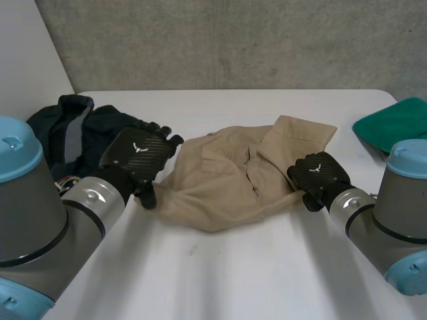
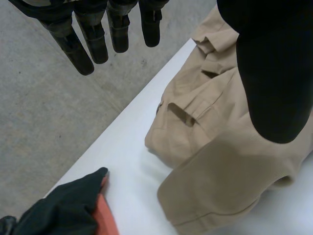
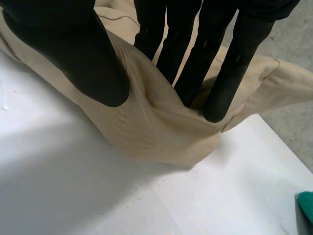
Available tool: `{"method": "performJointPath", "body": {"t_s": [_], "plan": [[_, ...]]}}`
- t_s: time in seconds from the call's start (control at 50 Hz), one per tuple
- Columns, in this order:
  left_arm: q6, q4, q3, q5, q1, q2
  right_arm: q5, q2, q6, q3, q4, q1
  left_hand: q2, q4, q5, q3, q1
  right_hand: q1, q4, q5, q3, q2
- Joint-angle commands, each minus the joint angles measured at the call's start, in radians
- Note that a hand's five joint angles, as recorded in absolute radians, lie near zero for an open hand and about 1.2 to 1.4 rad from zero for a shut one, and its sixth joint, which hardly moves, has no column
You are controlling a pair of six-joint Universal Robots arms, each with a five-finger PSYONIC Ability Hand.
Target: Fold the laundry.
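On the white tabletop lies a bunched-up tan garment. The right hand pinches its right edge between fingers and thumb. The left hand is over its left edge, fingers straight, holding nothing.

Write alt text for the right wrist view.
The right hand pinches a raised fold of the tan garment between thumb and straight fingers. The garment lies on the white table; a green cloth lies farther along it.
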Motion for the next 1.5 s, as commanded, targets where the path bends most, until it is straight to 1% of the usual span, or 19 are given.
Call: {"method": "performJointPath", "body": {"t_s": [0.02, 0.14, 0.32, 0.4, 0.42, 0.56, 0.64, 0.76, 0.88, 0.94, 1.02, 1.14, 1.18, 1.2, 1.22, 1.28, 1.38, 1.44, 1.5], "plan": [[0.051, -0.028, 0.019, -0.013, 0.004, -0.001, 0.008, -0.004, 0.029, 0.001, 0.001, 0.0, 0.109, 0.115, 0.09, 0.108, 0.118, 0.269, 0.203, 0.232, 0.22, 0.221], [0.091, -0.028, 0.033, -0.011, 0.013, -0.066, 0.008, -0.004, 0.03, -0.001, 0.006, -0.004, 0.159, 0.165, 0.14, 0.158, 0.168, 0.269, 0.203, 0.232, 0.22, 0.221], [0.214, -0.034, 0.144, -0.01, 0.032, -0.315, 0.008, -0.004, 0.044, -0.002, 0.012, -0.013, 0.217, 0.224, 0.199, 0.216, 0.227, 0.269, 0.203, 0.232, 0.22, 0.221], [0.235, -0.045, 0.194, -0.011, 0.018, -0.343, 0.014, 0.0, 0.056, -0.002, 0.011, -0.018, 0.915, 0.921, 0.896, 0.914, 0.924, 0.269, 0.203, 0.232, 0.22, 0.221], [0.232, -0.055, 0.21, -0.016, 0.006, -0.335, 0.015, -0.002, 0.058, -0.005, 0.012, -0.022, 1.187, 1.193, 1.168, 1.186, 1.196, 0.269, 0.203, 0.232, 0.22, 0.221], [0.145, -0.079, 0.231, -0.11, -0.078, -0.232, 0.034, -0.033, 0.067, -0.036, 0.017, -0.072, 1.192, 1.198, 1.173, 1.191, 1.201, 0.269, 0.203, 0.232, 0.22, 0.221], [0.048, -0.066, 0.253, -0.186, -0.146, -0.055, 0.035, -0.112, 0.082, -0.085, 0.014, -0.114, 1.192, 1.198, 1.173, 1.191, 1.201, 0.269, 0.203, 0.232, 0.22, 0.221], [-0.022, -0.028, 0.338, -0.185, -0.195, 0.117, 0.026, -0.174, 0.174, -0.324, -0.002, -0.161, 1.192, 1.198, 1.173, 1.191, 1.201, 0.269, 0.203, 0.232, 0.22, 0.221], [-0.027, -0.042, 0.475, -0.182, -0.194, 0.018, -0.08, 0.028, 0.343, -0.669, 0.049, -0.121, 1.192, 1.198, 1.173, 1.191, 1.201, 0.269, 0.203, 0.232, 0.22, 0.221], [-0.038, -0.133, 0.504, -0.226, -0.192, -0.08, -0.127, 0.172, 0.38, -0.825, 0.063, -0.067, 1.192, 1.198, 1.173, 1.191, 1.201, 0.269, 0.203, 0.232, 0.22, 0.221], [-0.073, -0.204, 0.472, -0.248, -0.2, -0.14, -0.157, 0.303, 0.383, -0.916, 0.029, -0.03, 1.192, 1.198, 1.173, 1.191, 1.201, 0.269, 0.203, 0.232, 0.22, 0.221], [-0.114, -0.192, 0.385, -0.248, -0.218, -0.148, -0.216, 0.453, 0.375, -0.949, -0.011, -0.003, 1.192, 1.198, 1.173, 1.191, 1.201, 0.269, 0.203, 0.232, 0.22, 0.221], [-0.113, -0.18, 0.357, -0.251, -0.223, -0.146, -0.224, 0.48, 0.36, -0.936, 0.029, 0.01, 1.192, 1.198, 1.173, 1.191, 1.201, -0.485, -0.551, -0.523, -0.535, -0.533], [-0.111, -0.177, 0.348, -0.251, -0.223, -0.145, -0.22, 0.48, 0.352, -0.93, 0.049, 0.011, 1.192, 1.198, 1.173, 1.191, 1.201, -0.817, -0.883, -0.854, -0.866, -0.865], [-0.104, -0.172, 0.333, -0.248, -0.221, -0.14, -0.212, 0.478, 0.345, -0.923, 0.07, 0.017, 1.192, 1.198, 1.173, 1.191, 1.201, -0.953, -1.018, -0.99, -1.002, -1.0], [-0.087, -0.163, 0.319, -0.246, -0.22, -0.131, -0.134, 0.429, 0.299, -0.893, 0.151, 0.025, 1.192, 1.198, 1.173, 1.191, 1.201, -0.953, -1.018, -0.99, -1.002, -1.0], [-0.052, -0.151, 0.322, -0.234, -0.224, -0.123, 0.097, 0.154, 0.234, -0.759, 0.382, 0.027, 1.192, 1.198, 1.173, 1.191, 1.201, -0.953, -1.018, -0.99, -1.002, -1.0], [-0.042, -0.148, 0.334, -0.229, -0.224, -0.122, 0.199, 0.019, 0.248, -0.63, 0.512, 0.022, 1.192, 1.198, 1.173, 1.191, 1.201, -0.953, -1.018, -0.99, -1.002, -1.0], [-0.042, -0.146, 0.349, -0.226, -0.226, -0.123, 0.225, -0.051, 0.269, -0.519, 0.589, 0.028, 1.192, 1.198, 1.173, 1.191, 1.201, -0.953, -1.018, -0.99, -1.002, -1.0]]}}
